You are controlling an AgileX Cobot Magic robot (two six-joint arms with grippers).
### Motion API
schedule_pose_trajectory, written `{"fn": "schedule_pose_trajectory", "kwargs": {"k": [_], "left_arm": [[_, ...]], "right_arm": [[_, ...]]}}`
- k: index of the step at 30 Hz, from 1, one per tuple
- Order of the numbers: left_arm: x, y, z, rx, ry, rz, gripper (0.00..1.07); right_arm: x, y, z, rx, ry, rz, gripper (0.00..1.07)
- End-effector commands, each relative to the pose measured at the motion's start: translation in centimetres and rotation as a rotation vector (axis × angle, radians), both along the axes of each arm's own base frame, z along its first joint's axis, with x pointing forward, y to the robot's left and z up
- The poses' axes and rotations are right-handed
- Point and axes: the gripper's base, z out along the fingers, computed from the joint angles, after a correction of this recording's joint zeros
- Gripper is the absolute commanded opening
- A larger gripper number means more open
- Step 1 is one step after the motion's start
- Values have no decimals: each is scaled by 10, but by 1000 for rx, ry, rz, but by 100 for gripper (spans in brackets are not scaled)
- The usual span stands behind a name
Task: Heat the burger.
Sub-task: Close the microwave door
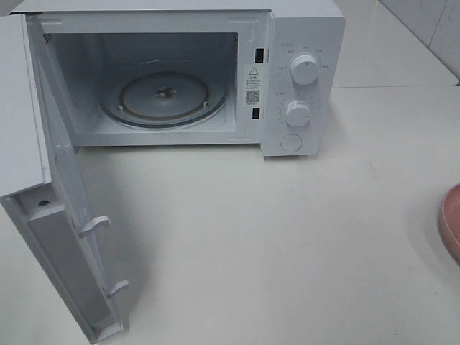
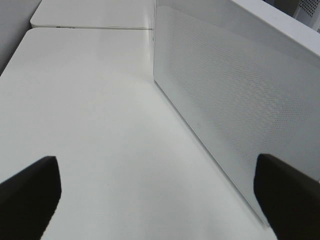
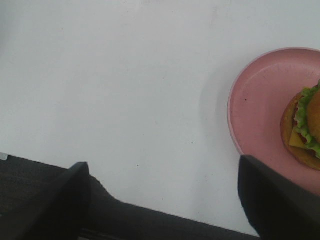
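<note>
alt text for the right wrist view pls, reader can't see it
A burger with lettuce, cheese and a golden bun sits on a pink plate at the edge of the view, on a white table. The right gripper is open and empty, its dark fingers spread in the foreground, away from the plate.

Neither arm shows in the exterior high view; only the wrist cameras catch the robot's own parts.

The left gripper [image 2: 157, 197] has its jaws spread wide, with nothing between them. Its two dark fingers [image 2: 30, 195] sit at about 8 and 4 o'clock of that picture, one in each lower corner, and only their tips are visible.

The right gripper [image 3: 162, 200] likewise stands with jaws wide apart and holds nothing. Its dark fingers [image 3: 55, 205] show at roughly 7 and 5 o'clock of the right wrist picture, cut off by the frame edge. Wrists and arm links are out of sight.
</note>
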Motion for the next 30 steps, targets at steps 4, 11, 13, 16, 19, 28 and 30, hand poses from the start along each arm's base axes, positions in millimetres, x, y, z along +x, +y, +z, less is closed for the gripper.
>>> {"fn": "schedule_pose_trajectory", "kwargs": {"k": [4, 11, 13, 16, 19, 28, 30], "left_arm": [[-3, -1, 0, -11, -25, 2, 98], [-3, -1, 0, -11, -25, 2, 98], [-3, -1, 0, -11, -25, 2, 98], [-3, -1, 0, -11, -25, 2, 98], [-3, -1, 0, -11, -25, 2, 98], [-3, 0, 0, -10, -24, 2, 98], [-3, 0, 0, -10, -23, 2, 98]], "right_arm": [[-17, -12, -9, 16, -62, -68, 76], [-41, -21, -23, 26, -174, -169, 76], [-46, -21, -25, 46, -227, -175, 76], [-55, -22, -24, 51, -285, -208, 76], [-63, -23, -24, 58, -336, -241, 76], [-75, -24, -24, 72, -414, -253, 76], [-75, -24, -24, 72, -414, -254, 76]]}}
